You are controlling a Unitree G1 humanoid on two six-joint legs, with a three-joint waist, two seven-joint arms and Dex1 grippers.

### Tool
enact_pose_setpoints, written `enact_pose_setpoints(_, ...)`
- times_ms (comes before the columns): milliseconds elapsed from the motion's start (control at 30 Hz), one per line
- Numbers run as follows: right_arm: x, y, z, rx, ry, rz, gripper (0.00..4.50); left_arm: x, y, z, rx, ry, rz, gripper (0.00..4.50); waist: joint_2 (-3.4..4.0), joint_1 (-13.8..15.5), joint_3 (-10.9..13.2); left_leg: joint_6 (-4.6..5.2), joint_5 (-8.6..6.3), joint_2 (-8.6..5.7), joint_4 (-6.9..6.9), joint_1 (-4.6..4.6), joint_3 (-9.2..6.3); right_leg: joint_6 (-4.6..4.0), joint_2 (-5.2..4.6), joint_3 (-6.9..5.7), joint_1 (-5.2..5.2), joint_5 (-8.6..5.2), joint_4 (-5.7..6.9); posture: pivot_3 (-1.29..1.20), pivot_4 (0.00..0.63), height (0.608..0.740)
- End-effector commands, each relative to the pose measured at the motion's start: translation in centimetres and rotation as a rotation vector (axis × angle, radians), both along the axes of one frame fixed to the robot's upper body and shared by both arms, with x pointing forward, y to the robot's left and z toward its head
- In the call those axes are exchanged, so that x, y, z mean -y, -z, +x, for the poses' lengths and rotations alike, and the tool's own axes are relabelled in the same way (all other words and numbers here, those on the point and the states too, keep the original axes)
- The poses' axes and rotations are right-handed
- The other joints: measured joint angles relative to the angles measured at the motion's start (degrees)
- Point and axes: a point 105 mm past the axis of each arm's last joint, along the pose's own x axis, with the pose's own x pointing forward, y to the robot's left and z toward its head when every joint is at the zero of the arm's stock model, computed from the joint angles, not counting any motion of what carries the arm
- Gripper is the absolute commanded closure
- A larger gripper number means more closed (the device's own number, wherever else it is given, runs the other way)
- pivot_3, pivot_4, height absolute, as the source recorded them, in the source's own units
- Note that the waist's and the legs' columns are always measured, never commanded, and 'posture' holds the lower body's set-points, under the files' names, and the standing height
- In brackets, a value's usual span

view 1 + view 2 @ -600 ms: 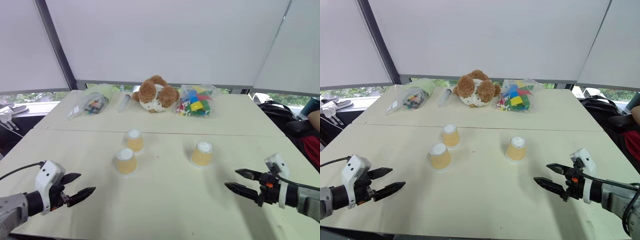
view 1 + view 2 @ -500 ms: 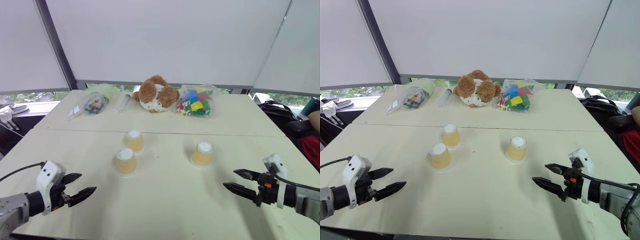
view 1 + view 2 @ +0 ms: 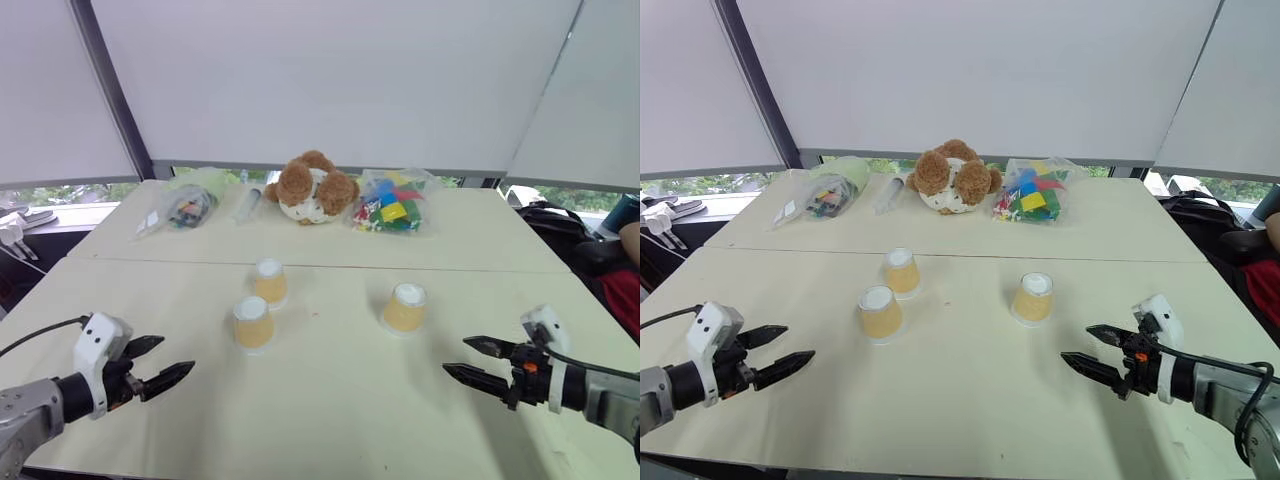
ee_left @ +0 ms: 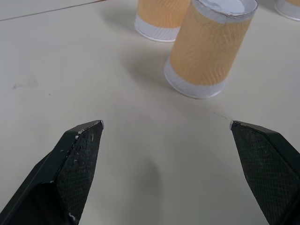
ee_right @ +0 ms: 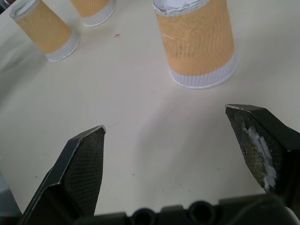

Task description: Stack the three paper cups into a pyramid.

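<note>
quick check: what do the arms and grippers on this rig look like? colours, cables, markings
Both match: left gripper and right gripper have two black, tapered, pointed fingers with a woven texture, a white housing behind, then a grey forearm. A black cable runs off each. The right has a small orange mark and white scuffing on one finger.

Each pincer, left [image 3: 158,364] and right [image 3: 479,361], is built of two tapered black textured fingers, a white wrist block and grey forearm; black cables are attached.

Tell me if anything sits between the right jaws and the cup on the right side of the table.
Nothing visible does. The right gripper is open and points at the right cup across bare table. The other two cups stand off to the left.
</note>
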Motion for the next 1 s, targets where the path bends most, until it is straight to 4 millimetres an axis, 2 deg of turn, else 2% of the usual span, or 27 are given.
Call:
enact_pose_setpoints(33,0.1,-0.7,0.3,0.046,0.004,-0.004,0.07,-0.2,-0.7,0.3,0.032,-0.002,0.021,0.0,0.0,0.0,0.0,0.0,0.0,0.0,0.0,0.0,0.0,0.0,0.0,0.0,0.0,0.0,0.0,0.0,0.15,0.74)
enact_pose_setpoints(167,0.3,-0.9,0.6,0.051,0.004,-0.02,0.07,-0.4,-1.2,0.7,0.057,0.002,0.039,0.0,-0.01,0.0,0.0,0.0,0.0,-0.01,0.0,0.0,0.01,0.0,0.0,0.0,0.0,0.0,0.0,0.0,0.15,0.74)
enact_pose_setpoints(300,-0.5,-2.4,0.4,0.054,-0.046,-0.007,0.07,0.8,-2.3,1.2,0.074,0.083,0.054,0.0,-0.01,0.1,0.0,0.0,0.0,-0.01,0.0,-0.01,0.01,0.0,0.0,0.0,-0.01,0.0,0.0,0.0,0.15,0.74)
enact_pose_setpoints(367,-1.7,-3.6,0.0,0.052,-0.104,0.007,0.07,2.1,-3.1,1.8,0.094,0.153,0.073,0.0,0.0,0.2,0.0,0.0,0.0,-0.01,0.0,0.0,0.01,0.0,-0.02,0.0,-0.01,0.0,0.0,0.0,0.15,0.74)
enact_pose_setpoints(467,-4.2,-5.3,-0.5,0.061,-0.199,0.033,0.07,4.6,-3.9,3.9,0.148,0.27,0.086,0.0,0.0,0.3,0.0,0.0,0.0,-0.02,0.0,-0.01,0.01,0.0,0.01,-0.01,0.01,0.01,0.01,0.0,0.15,0.74)
enact_pose_setpoints(567,-5.6,-5.8,-1.1,0.064,-0.242,0.022,0.07,6.4,-3.7,5.5,0.168,0.344,0.087,0.0,-0.01,0.3,0.0,-0.01,0.01,-0.04,0.0,-0.02,0.03,0.16,0.05,-0.01,0.01,0.09,0.0,0.0,0.15,0.74)
enact_pose_setpoints(700,-6.2,-6.2,-1.5,0.077,-0.253,0.013,0.07,8.0,-2.8,7.0,0.175,0.419,0.095,0.0,-0.02,0.1,0.0,0.0,0.01,-0.05,-0.16,-0.09,0.05,0.23,0.08,0.0,-0.1,0.11,-0.04,0.0,0.15,0.74)
enact_pose_setpoints(933,-6.6,-6.4,-1.9,0.095,-0.241,0.015,0.07,9.6,-1.8,9.1,0.192,0.46,0.084,0.0,-0.02,0.2,0.0,0.0,0.02,-0.01,-0.16,-0.1,-0.01,0.23,0.2,-0.01,-0.12,0.11,0.01,0.0,0.15,0.74)
enact_pose_setpoints(1000,-6.6,-6.4,-1.9,0.099,-0.235,0.015,0.0,9.7,-1.8,9.5,0.203,0.455,0.071,0.56,-0.03,0.2,0.0,0.01,0.02,-0.01,-0.14,-0.1,0.0,0.24,0.19,-0.01,-0.1,0.11,0.01,0.0,0.15,0.74)
